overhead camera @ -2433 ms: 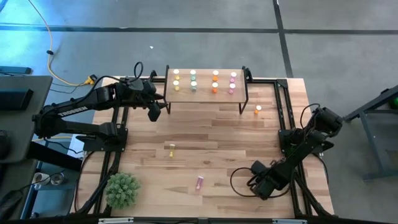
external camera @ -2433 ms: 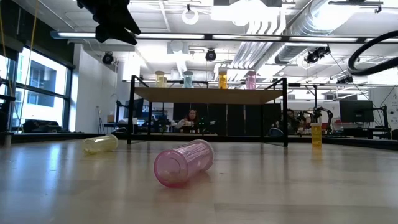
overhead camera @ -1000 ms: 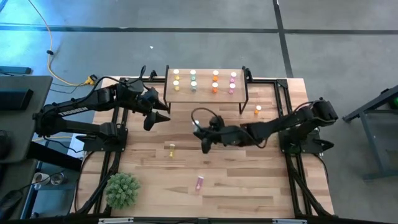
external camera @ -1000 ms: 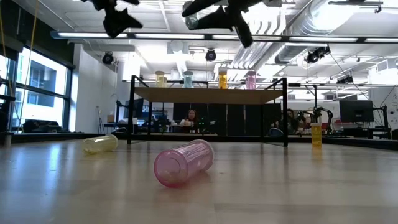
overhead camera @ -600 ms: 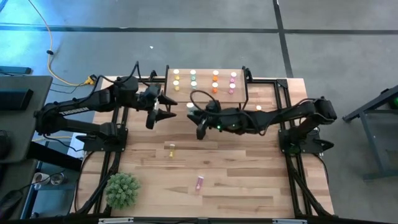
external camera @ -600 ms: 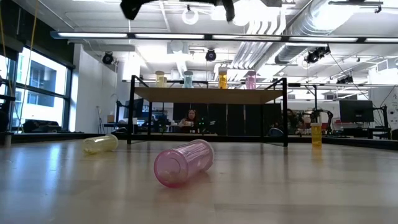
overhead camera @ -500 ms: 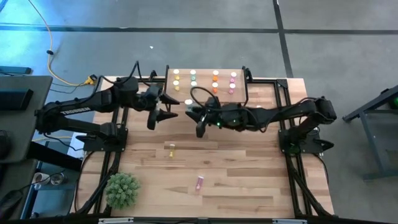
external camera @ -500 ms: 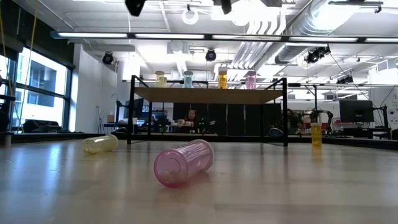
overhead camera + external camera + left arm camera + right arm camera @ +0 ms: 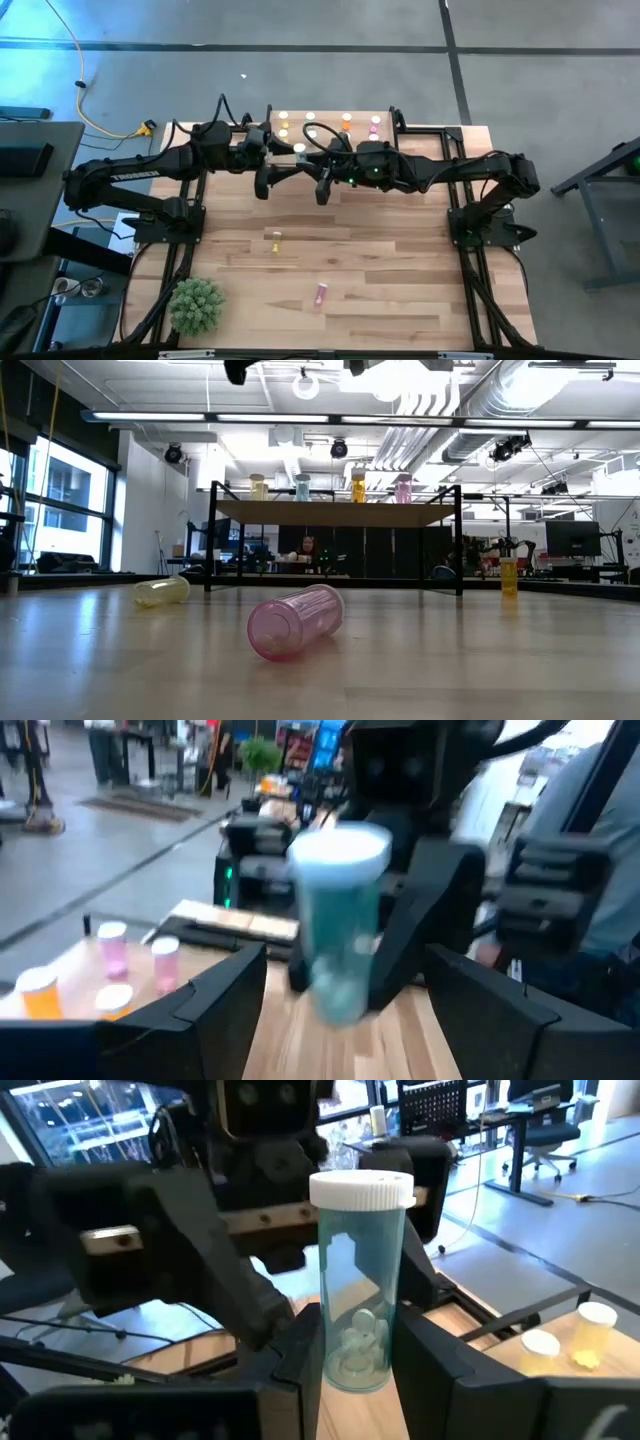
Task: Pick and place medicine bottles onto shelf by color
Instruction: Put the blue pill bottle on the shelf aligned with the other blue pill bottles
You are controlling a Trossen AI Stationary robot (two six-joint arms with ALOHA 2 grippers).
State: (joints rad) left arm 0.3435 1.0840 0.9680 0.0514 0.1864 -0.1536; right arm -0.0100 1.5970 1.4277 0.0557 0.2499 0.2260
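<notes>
My right gripper (image 9: pixel 355 1370) is shut on a pale green medicine bottle (image 9: pixel 358 1280) with a white cap, high above the table in front of the shelf (image 9: pixel 385 128). My left gripper (image 9: pixel 345 960) faces it, open. Its two fingers stand on either side of the green bottle (image 9: pixel 340 920) without touching it. Yellow, green, orange and pink bottles stand on the shelf in rows. A yellow bottle (image 9: pixel 276 238) and a pink bottle (image 9: pixel 321 293) lie on their sides on the table. An orange bottle (image 9: pixel 509 575) stands to the shelf's right. My right gripper pinches the bottle's lower half (image 9: pixel 335 1350) between its two fingers (image 9: pixel 295 1355), one on each side. The fingers come in about level from the table's right. The bottle stands upright with its cap up and is lifted clear of the table.
A small green plant (image 9: pixel 195 305) sits at the table's near left corner. The two arms meet over the table's far middle, and they hide part of the shelf in the high view. A black frame (image 9: pixel 470 200) runs along the table's sides.
My right gripper has risen and gone toward the table's far edge and toward my left gripper, carrying the green bottle. My left gripper has gone toward the table's right edge and tipped up to level, so the bottle now stands between its open fingers.
</notes>
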